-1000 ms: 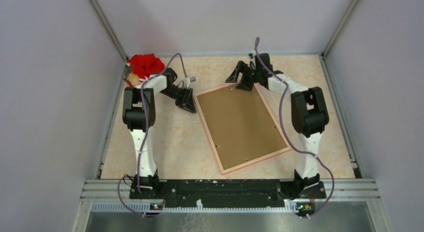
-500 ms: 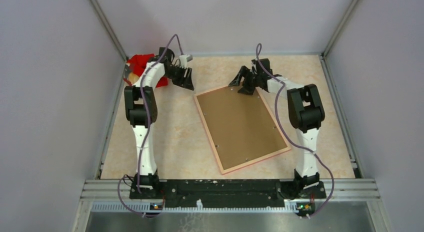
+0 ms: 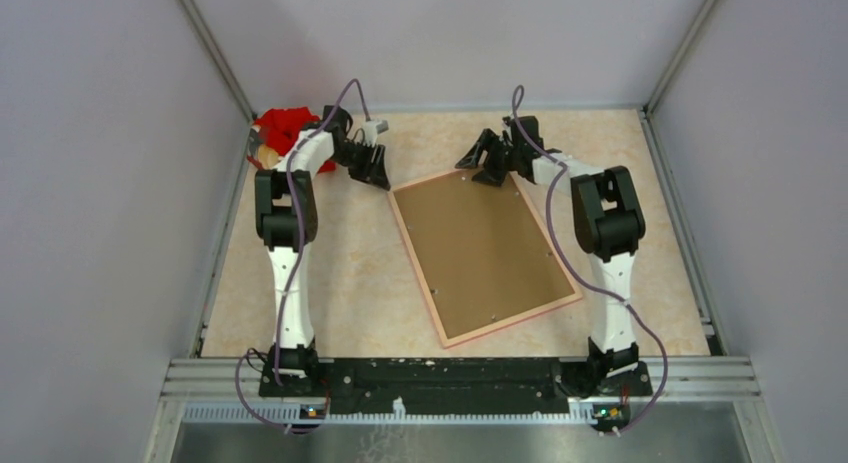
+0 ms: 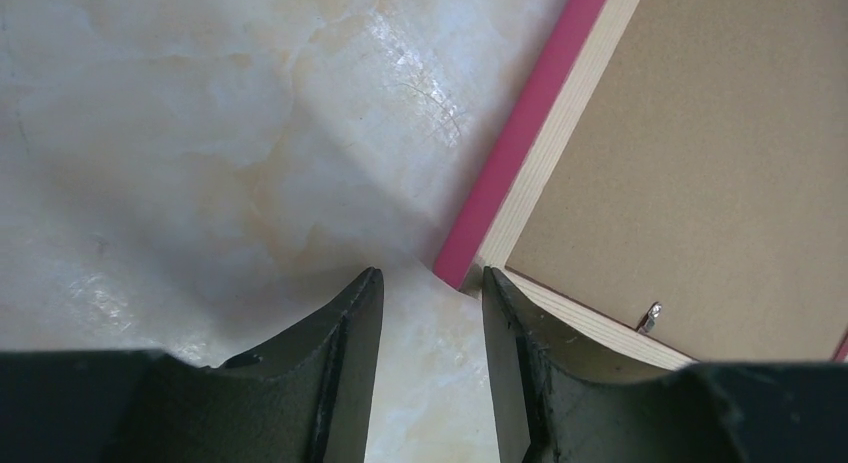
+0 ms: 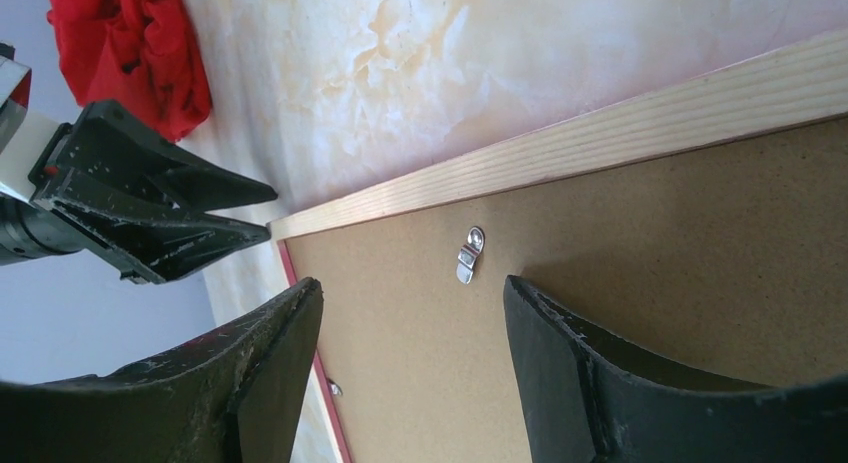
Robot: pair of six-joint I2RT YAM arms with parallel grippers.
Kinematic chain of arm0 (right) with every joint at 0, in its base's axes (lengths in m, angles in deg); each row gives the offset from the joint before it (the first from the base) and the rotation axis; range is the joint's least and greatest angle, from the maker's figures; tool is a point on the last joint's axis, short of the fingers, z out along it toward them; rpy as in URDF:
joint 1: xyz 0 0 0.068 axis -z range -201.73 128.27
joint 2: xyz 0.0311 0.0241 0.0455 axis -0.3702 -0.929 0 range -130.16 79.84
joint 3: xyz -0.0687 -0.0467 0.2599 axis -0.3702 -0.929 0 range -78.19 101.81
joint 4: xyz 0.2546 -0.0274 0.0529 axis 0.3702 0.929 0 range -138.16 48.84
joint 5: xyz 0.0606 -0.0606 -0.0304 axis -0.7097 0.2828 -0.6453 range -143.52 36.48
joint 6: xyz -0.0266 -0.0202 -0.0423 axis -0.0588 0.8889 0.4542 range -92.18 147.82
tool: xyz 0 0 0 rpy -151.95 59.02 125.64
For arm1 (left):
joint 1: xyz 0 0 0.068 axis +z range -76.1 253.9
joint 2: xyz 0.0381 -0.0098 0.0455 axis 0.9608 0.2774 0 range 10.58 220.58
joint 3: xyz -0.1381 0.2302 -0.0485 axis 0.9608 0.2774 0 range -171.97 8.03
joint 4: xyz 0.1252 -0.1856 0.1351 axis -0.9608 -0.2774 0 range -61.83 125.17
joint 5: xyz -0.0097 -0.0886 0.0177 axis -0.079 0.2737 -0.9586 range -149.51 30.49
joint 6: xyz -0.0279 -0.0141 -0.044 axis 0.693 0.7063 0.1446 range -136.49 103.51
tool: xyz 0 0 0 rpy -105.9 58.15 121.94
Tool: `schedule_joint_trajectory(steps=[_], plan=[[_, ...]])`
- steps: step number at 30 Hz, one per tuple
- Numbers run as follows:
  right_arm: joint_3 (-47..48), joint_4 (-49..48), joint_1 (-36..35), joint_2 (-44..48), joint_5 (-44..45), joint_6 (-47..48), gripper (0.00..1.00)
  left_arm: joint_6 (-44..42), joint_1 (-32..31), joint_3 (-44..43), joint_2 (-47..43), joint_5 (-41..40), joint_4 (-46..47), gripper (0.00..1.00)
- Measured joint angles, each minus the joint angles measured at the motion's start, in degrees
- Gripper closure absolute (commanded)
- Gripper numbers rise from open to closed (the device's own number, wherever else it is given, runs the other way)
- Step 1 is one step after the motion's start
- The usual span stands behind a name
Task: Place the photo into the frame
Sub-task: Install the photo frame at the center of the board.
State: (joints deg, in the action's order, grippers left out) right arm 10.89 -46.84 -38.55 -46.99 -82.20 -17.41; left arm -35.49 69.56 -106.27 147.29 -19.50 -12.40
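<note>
left claw [image 4: 428,283] narrowly parted at frame [image 4: 518,143] corner | right claw [image 5: 410,293] wide over backing board [image 5: 650,283] clip [image 5: 468,253]

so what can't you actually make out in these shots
The photo: in no view; if it lies inside the frame, the brown backing board covers it.
The frame's front face: turned down onto the table in every view.
The red cloth: top view, partly behind the left arm; the tan thing beside it is too small to name.
Wrist views: picture edges cut the frame off, leaving only one corner area.
</note>
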Motion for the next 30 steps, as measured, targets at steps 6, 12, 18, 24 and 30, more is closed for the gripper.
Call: schedule_joint_trajectory(steps=[6, 12, 18, 24, 30], plan=[[0.0, -0.7, -0.22, -0.33, -0.48, -1.16, 0.33, -0.02, -0.15, 1.46, -0.48, 1.68, 0.44, 0.54], [0.0, -2.8, -0.79, -1.14, -1.46, -3.06, 0.33, 0.0, -0.28, 1.9, -0.55, 2.25, 0.61, 0.54], [0.0, -3.52, -1.01, -1.31, -1.42, -4.11, 0.33, -0.02, -0.31, 2.62, -0.96, 2.21, 0.98, 0.55], [0.0, -4.59, -1.05, -1.73, -2.01, -5.42, 0.34, -0.02, -0.33, 3.06, -1.22, 2.19, 1.05, 0.55], [-0.13, -5.25, -1.29, -1.86, -2.16, -6.08, 0.34, -0.02, -0.33, 3.1, -1.25, 2.19, 1.07, 0.55]])
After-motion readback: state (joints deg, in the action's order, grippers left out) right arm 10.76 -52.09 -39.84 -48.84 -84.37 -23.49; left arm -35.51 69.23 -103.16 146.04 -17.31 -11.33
